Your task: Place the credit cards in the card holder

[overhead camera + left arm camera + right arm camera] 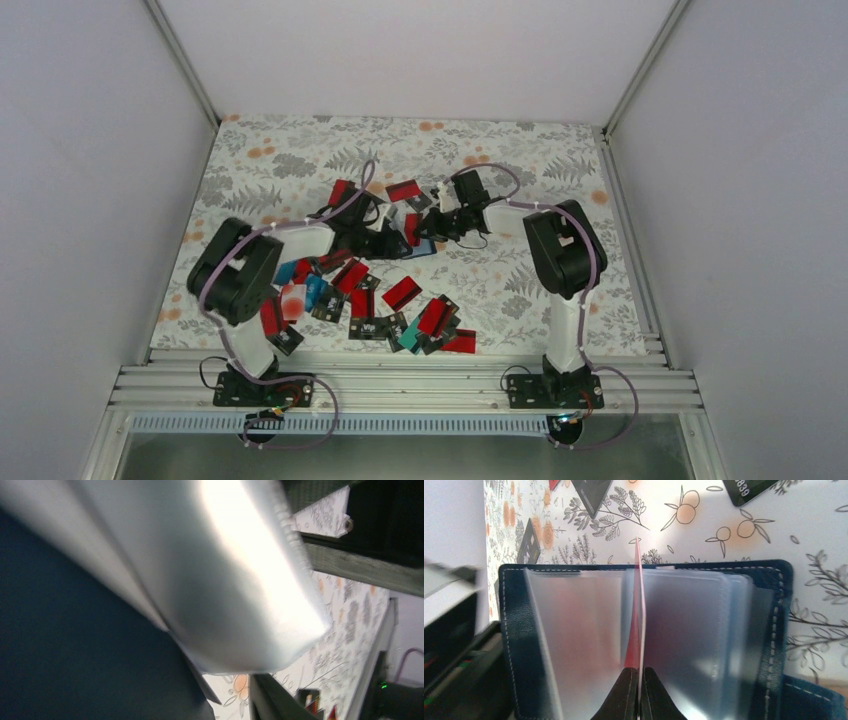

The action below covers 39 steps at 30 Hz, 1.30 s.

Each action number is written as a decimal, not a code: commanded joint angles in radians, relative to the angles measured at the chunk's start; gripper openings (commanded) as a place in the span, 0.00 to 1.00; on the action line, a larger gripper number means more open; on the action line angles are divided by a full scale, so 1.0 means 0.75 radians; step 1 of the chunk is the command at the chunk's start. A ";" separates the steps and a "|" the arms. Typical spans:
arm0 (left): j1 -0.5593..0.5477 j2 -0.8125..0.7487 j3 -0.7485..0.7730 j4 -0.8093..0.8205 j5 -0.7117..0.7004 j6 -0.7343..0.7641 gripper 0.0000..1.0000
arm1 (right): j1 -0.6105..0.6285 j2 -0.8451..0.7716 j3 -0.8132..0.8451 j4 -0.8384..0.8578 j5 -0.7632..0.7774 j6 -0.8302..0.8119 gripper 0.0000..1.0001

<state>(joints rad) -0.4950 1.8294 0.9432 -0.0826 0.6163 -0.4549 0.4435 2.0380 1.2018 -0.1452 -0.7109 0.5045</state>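
Early: right gripper [639,682] pinched shut on 1 red card [639,605] between open card holder [519,645] sleeves, left gripper [385,240] jaws unreadable — many credit cards [400,293] loose

The right gripper [639,690] pinches a red card [638,605] edge-on above the open navy card holder [781,630], between its frosted sleeves [694,640]. Black cards [591,492] lie on the floral cloth [704,535] beyond. A blurred dark shape [454,645] at the left is possibly the other arm.
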 commanded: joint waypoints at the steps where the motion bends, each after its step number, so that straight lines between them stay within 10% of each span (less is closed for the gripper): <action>1: -0.023 -0.248 0.059 -0.255 -0.262 0.079 0.64 | 0.018 0.018 0.025 -0.049 0.018 -0.036 0.04; 9: -0.047 -0.429 0.186 -0.501 -0.441 0.123 0.69 | 0.034 -0.064 0.047 -0.077 -0.043 -0.040 0.04; 39: -0.011 -0.287 0.256 -0.291 -0.198 0.083 0.44 | 0.165 0.068 0.215 -0.063 -0.112 0.005 0.04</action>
<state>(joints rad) -0.5179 1.6104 1.1370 -0.3340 0.4255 -0.3801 0.5503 2.0418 1.3220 -0.2226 -0.7403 0.4973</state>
